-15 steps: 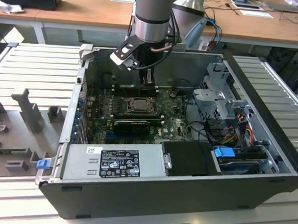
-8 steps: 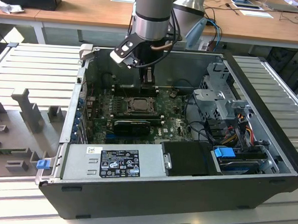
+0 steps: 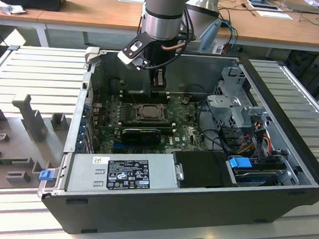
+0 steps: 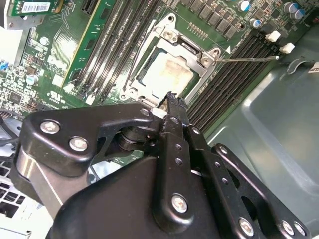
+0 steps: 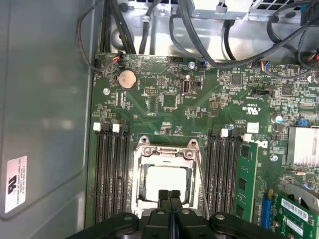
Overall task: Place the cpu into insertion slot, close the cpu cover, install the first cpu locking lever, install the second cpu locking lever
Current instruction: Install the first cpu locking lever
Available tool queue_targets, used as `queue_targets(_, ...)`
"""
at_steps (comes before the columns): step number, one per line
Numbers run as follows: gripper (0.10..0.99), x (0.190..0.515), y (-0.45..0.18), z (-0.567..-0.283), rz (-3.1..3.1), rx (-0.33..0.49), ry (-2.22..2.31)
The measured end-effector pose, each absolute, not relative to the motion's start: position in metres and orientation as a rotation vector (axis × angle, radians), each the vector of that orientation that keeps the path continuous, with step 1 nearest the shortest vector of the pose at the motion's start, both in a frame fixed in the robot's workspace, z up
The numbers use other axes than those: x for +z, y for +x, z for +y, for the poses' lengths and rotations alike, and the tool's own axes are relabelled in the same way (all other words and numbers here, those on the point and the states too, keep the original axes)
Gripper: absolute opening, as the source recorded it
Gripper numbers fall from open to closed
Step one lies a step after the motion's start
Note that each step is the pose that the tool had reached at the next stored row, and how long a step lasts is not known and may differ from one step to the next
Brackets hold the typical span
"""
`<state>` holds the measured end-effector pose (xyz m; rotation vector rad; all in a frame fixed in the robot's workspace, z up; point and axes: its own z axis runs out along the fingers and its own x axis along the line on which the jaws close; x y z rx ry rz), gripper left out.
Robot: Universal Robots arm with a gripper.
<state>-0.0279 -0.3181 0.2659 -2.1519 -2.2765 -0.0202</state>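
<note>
Flanking memory slots (image 5: 112, 174) beside the insertion slot (image 5: 164, 181)

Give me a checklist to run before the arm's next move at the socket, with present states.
1. cpu seated in the insertion slot: ok, pale top shows.
2. cpu cover down over it: ok, looks flat.
3. Locking lever latched: not ok, it angles away over the memory slots.
4. Other lever latched: cannot tell.
5. gripper shut, holding nothing: ok, tips by the socket edge.
</note>
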Motion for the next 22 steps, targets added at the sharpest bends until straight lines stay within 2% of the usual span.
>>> queue_targets(22,0.106,0.294,-0.028,-0.318,-2.269,-0.020,-2.160)
